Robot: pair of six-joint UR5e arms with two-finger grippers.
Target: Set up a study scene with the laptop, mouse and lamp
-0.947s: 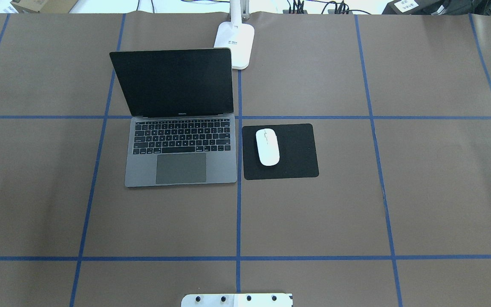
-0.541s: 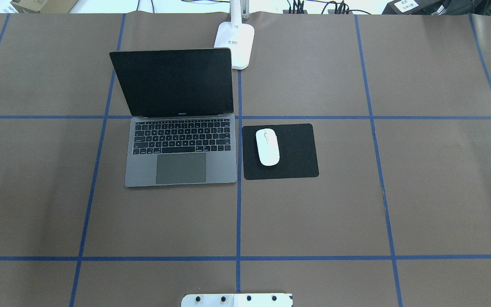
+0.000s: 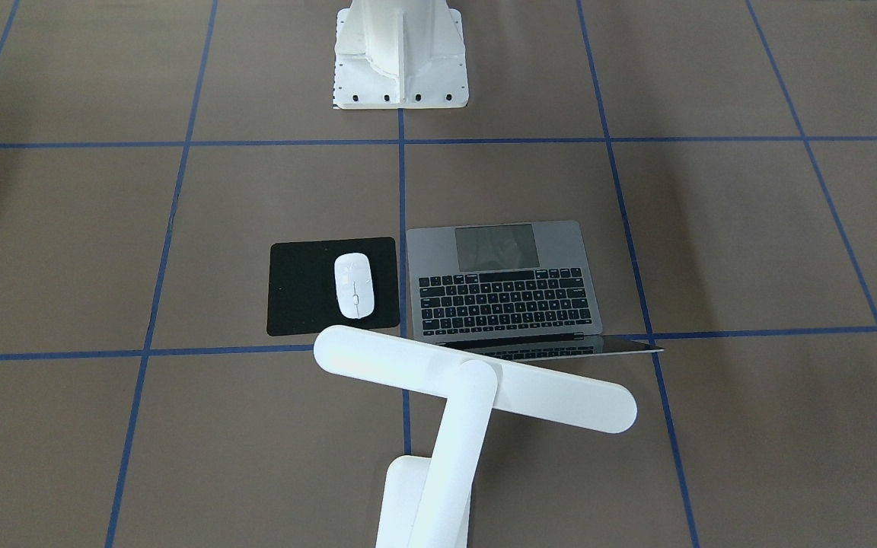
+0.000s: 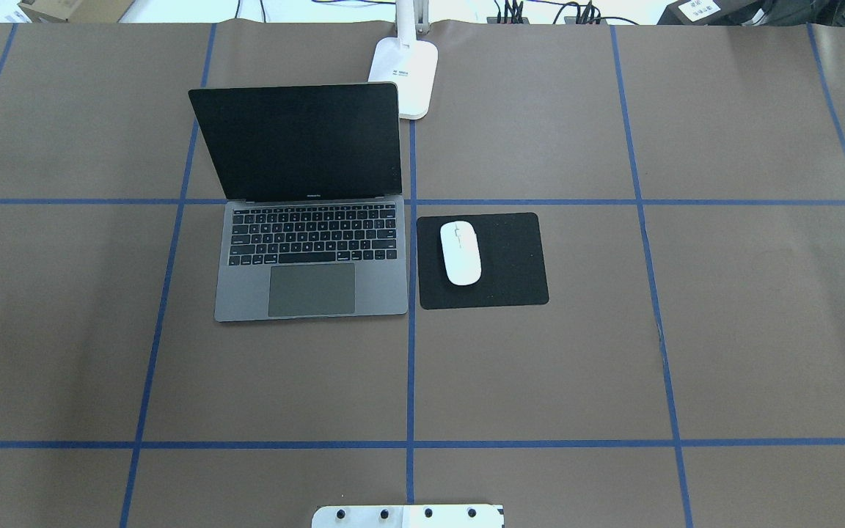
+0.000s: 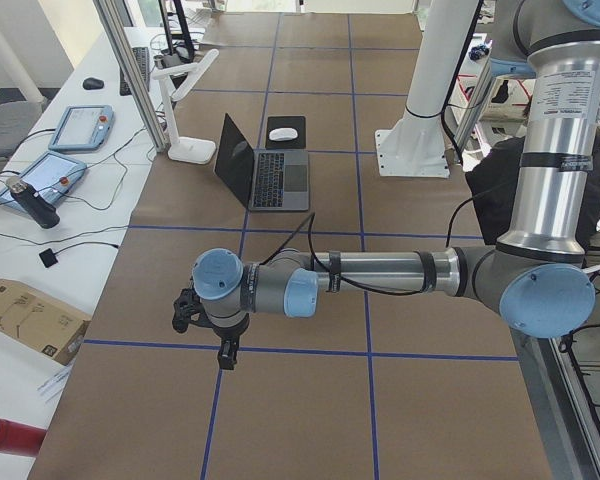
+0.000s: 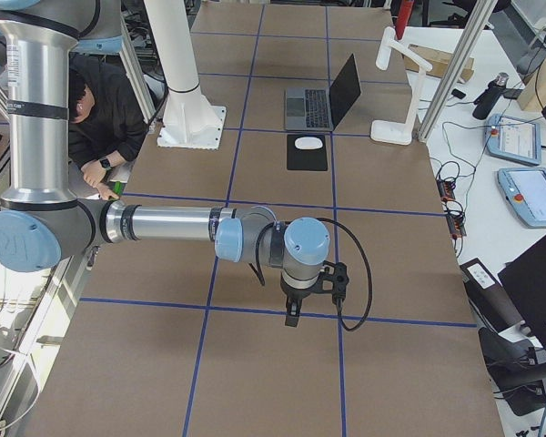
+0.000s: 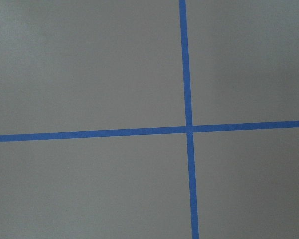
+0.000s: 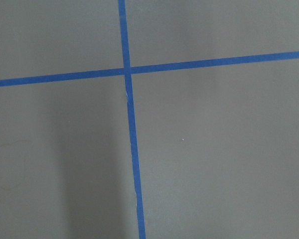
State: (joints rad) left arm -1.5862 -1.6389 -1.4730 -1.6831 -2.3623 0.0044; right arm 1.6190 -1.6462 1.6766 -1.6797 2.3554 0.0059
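While each arm hangs over the table [image 4: 540, 367] well apart from the items, the opening of left gripper [image 5: 223, 355] and right gripper [image 6: 291, 314] cannot be told. Laptop [image 4: 311, 257]: open, screen dark. Mouse [image 4: 461, 252]: on black pad [image 4: 510, 264], just beside laptop. Lamp [image 4: 408, 81]: behind laptop's screen corner.

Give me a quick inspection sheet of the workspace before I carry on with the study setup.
Surface: table covered in brown paper with a blue tape grid, lying flat.
Job's things: laptop open, screen dark; mouse on the black pad beside it; lamp stands behind the laptop, toward the mouse's side.
Clutter: nothing seen.
Grippers: left gripper and right gripper hang over bare table, far from the things; whether the jaws are open cannot be told.
Cables: black cable loops at the right wrist.
Surroundings: person beside the white pedestal; pendants on the side bench.
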